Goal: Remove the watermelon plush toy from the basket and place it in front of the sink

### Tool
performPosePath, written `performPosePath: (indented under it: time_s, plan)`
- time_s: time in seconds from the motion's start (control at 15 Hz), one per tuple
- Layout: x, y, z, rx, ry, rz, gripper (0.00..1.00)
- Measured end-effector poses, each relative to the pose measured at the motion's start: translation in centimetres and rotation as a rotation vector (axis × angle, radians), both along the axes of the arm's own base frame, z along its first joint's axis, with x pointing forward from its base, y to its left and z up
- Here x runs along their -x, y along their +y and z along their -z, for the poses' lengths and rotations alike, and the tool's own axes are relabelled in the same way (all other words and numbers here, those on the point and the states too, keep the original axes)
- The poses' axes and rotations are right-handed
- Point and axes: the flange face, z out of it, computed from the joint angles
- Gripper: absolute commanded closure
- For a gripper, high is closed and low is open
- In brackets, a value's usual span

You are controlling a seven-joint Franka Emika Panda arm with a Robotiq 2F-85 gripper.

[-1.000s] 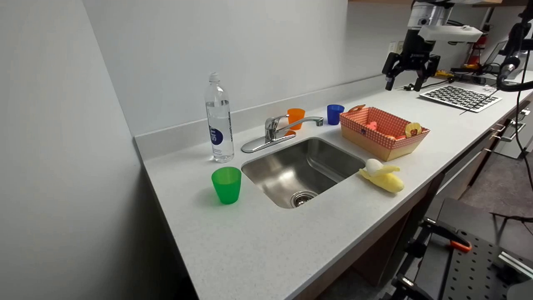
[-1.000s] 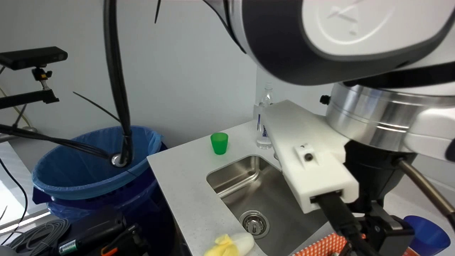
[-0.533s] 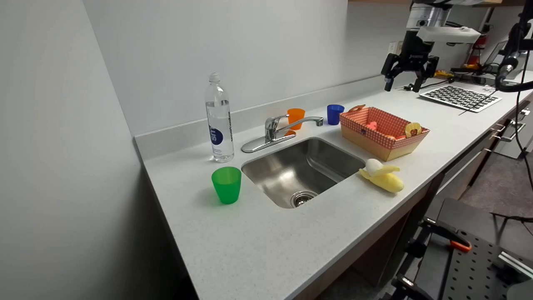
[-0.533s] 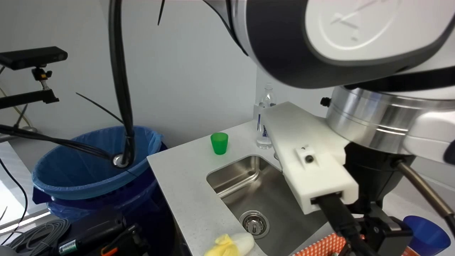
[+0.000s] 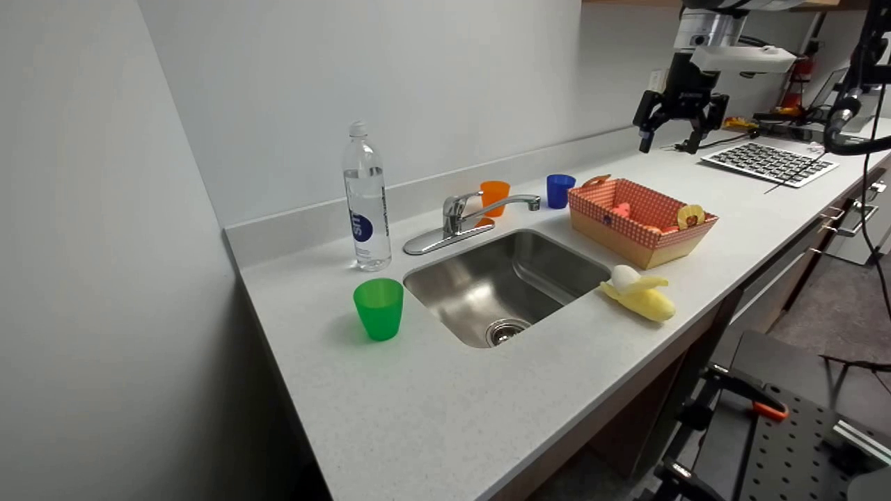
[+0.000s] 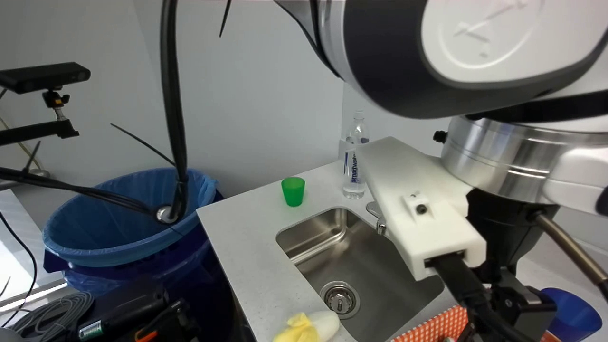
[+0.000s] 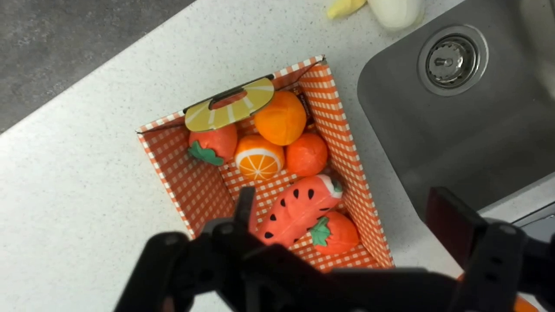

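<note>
The watermelon plush toy (image 7: 299,210) lies in the basket (image 7: 347,138), red with dark specks and a white and green end. It touches or nearly touches a persimmon-like toy (image 7: 340,234); its lower end is hidden behind a finger. The basket also shows in both exterior views (image 5: 612,236) (image 6: 434,327), orange-white checked inside. My gripper (image 7: 341,197) is open and empty above the basket, its fingers wide apart; in an exterior view it hangs well above the counter (image 5: 668,145). The steel sink (image 5: 456,299) is beside the basket; it also shows in the wrist view (image 7: 407,134).
Several fruit toys, including an orange slice (image 7: 259,162), share the basket. A peeled banana toy (image 5: 644,304) lies by the sink corner. A faucet (image 5: 452,216), bottle (image 5: 367,209), green cup (image 5: 379,313), orange cup (image 5: 494,198) and blue cup (image 5: 559,191) stand around the sink.
The arm and open gripper have shifted slightly, leftward in one of the views and rightward in another, where the faucet tip now shows. The basket, toys and cups have not moved.
</note>
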Motion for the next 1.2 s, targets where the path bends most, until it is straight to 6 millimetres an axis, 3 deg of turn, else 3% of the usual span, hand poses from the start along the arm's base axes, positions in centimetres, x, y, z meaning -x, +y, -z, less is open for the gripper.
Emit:
performPosePath:
  time_s: [0.4,0.8,1.2]
  plan:
    - [-3.0,-1.3,1.1,0.044,0.012,0.070,0.00]
    - [-6.1,-3.2,4.5,0.080,0.041,0.102,0.00]
    - [-8.0,-4.1,8.0,0.084,0.085,0.099,0.00]
